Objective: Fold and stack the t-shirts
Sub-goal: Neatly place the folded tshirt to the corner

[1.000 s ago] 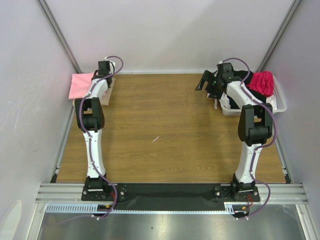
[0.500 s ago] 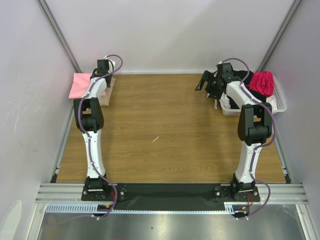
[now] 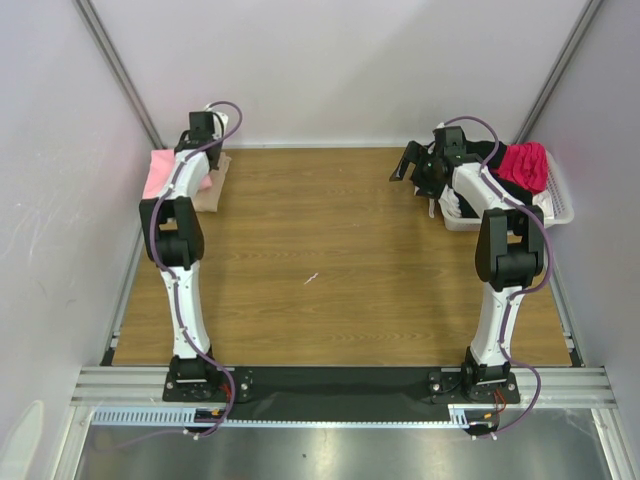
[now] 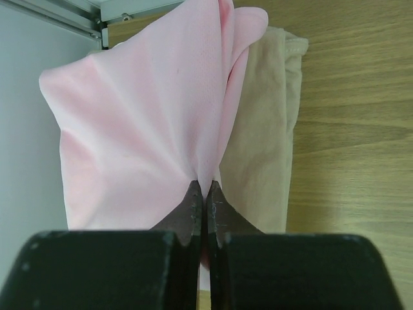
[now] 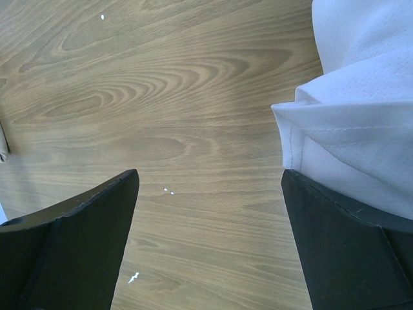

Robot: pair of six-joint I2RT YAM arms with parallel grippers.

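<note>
Left gripper [image 4: 205,194]: pinching pink t-shirt [image 4: 142,123], fanned ahead, seemingly overlapping tan t-shirt [image 4: 264,129]; right gripper [image 5: 210,177] spread.

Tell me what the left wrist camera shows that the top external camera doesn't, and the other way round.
Only the left wrist view shows the left gripper shut on a pinch of the light pink t-shirt, with folds fanning out from the fingertips. Only the top external view shows the right gripper beside the white basket, which holds the magenta t-shirt. Both show the pink shirt lying partly over the tan t-shirt at the far left corner of the wooden table.
</note>
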